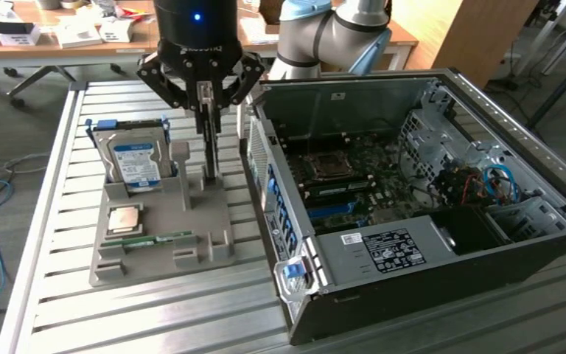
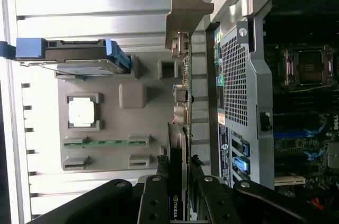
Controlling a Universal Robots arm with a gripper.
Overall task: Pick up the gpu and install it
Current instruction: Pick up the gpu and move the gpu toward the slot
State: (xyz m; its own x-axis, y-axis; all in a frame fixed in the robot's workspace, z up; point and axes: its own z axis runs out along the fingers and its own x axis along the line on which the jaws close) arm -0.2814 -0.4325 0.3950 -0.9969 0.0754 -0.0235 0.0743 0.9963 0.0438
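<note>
The gpu hangs upright and edge-on, a thin dark card, between the exterior view's hard drive and the open computer case. My gripper is shut on its top edge. The card's lower end is level with the slot posts of the grey fixture; I cannot tell whether it still touches them. In the wrist view the gpu runs away from my fingers, and its grey metal bracket sticks out at the far end, beside the case's rear panel.
The fixture also holds a hard drive with a blue-white label, a processor chip and a green memory stick. The case lies open with its motherboard exposed. All stand on a slatted metal table.
</note>
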